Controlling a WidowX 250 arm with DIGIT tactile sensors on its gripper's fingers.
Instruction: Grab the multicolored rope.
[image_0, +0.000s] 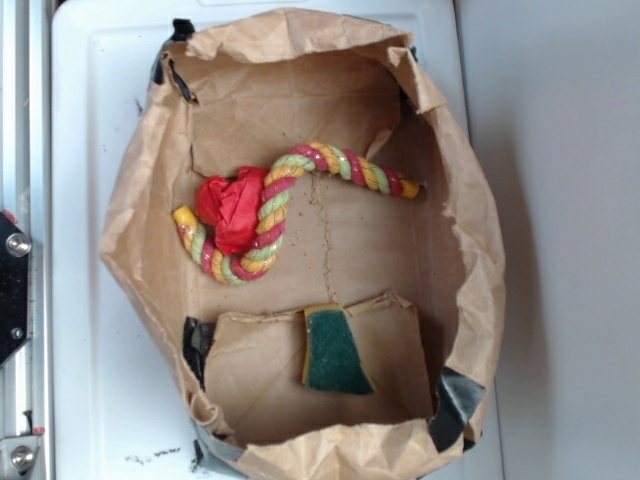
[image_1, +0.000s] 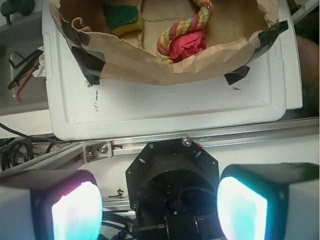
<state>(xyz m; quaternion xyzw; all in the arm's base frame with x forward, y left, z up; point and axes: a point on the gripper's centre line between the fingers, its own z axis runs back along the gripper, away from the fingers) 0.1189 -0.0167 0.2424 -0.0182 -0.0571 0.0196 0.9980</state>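
Note:
The multicolored rope (image_0: 268, 205), twisted from red, yellow and light green strands, lies curved on the floor of an open brown paper bag (image_0: 140, 230). In the wrist view only a stretch of the rope (image_1: 187, 26) shows past the bag's near wall. My gripper (image_1: 159, 210) is open, its two glowing pads (image_1: 241, 210) far apart at the bottom of the wrist view with nothing between them. It hangs over the robot's black base, well outside the bag and away from the rope. The exterior view does not show the gripper.
A red crumpled wad (image_0: 232, 205) rests against the rope's bend. A green-and-yellow sponge (image_0: 334, 352) lies on a folded flap near the bag's front. The bag stands on a white tray (image_1: 165, 107), taped at its corners. A metal rail (image_1: 150, 142) runs beside the tray.

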